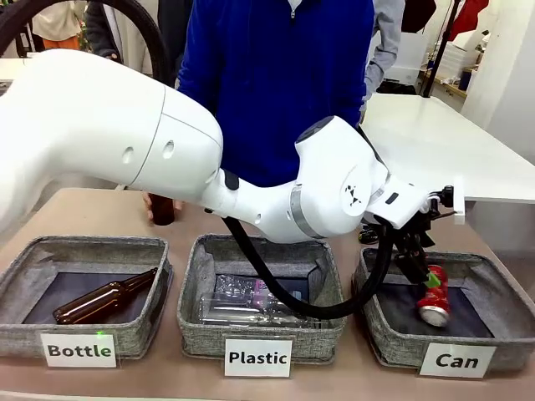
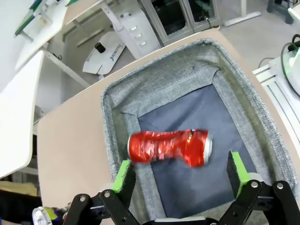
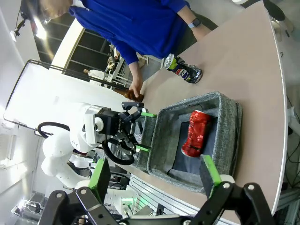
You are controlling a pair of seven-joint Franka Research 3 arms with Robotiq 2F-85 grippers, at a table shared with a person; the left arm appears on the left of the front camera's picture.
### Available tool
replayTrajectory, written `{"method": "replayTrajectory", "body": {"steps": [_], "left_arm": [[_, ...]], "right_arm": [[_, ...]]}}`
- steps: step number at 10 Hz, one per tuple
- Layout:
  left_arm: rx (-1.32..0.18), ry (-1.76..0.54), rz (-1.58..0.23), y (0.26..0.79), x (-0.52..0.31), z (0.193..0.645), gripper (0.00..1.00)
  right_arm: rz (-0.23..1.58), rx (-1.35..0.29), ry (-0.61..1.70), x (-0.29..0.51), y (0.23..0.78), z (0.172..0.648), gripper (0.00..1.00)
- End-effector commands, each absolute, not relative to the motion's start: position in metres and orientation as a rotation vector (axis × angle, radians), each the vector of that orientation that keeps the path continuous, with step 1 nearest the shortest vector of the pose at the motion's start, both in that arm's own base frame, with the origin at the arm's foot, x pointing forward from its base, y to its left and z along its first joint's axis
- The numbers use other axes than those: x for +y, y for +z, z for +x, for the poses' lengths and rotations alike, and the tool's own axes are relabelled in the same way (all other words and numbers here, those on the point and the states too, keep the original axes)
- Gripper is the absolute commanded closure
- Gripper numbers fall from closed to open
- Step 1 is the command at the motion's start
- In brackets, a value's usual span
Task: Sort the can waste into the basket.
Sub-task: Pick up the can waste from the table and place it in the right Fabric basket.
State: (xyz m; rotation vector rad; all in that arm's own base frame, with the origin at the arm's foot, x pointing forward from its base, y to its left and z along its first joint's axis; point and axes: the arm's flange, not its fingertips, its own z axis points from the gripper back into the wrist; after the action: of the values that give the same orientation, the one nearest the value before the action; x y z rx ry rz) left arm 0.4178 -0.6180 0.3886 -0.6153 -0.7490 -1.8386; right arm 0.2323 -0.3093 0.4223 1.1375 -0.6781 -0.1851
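Red can [image 2: 168, 147]: is falling into the "Can" basket [image 2: 112, 122], free of any grip.
Left claw [image 2: 179, 168]: pads apart, empty, hovering over the can.
Exit: best to lift straight up, clear of the basket wall, before swinging away.
Dark can [image 3: 183, 69]: on the counter [image 3: 248, 70] beyond the basket, near the person; likely next.
Right claw [image 3: 154, 166]: pads apart, empty.

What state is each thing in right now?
red can: crushed, falling loose into the Can basket
dark can: on the table, outside that basket
left gripper: open, over the red can
right gripper: open, empty
brown bottle: lying in the Bottle basket
plastic bottles: lying in the Plastic basket
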Motion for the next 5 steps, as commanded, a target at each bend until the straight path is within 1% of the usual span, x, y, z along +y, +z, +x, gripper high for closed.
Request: {"method": "replayTrajectory", "body": {"steps": [1, 4, 5], "left_arm": [[-0.696, -1.789, -0.594, 0.415, -0.6, 0.416, 0.0], [-0.391, -1.715, -0.718, 0.497, -0.506, 0.398, 0.0], [-0.358, -1.707, -0.697, 0.521, -0.471, 0.39, 0.0]], "right_arm": [[1.142, -0.71, -0.165, -0.311, 0.422, 0.234, 0.0], [1.142, -0.71, -0.165, -0.311, 0.422, 0.234, 0.0], [1.142, -0.71, -0.165, -0.311, 0.422, 0.234, 0.0]]}}
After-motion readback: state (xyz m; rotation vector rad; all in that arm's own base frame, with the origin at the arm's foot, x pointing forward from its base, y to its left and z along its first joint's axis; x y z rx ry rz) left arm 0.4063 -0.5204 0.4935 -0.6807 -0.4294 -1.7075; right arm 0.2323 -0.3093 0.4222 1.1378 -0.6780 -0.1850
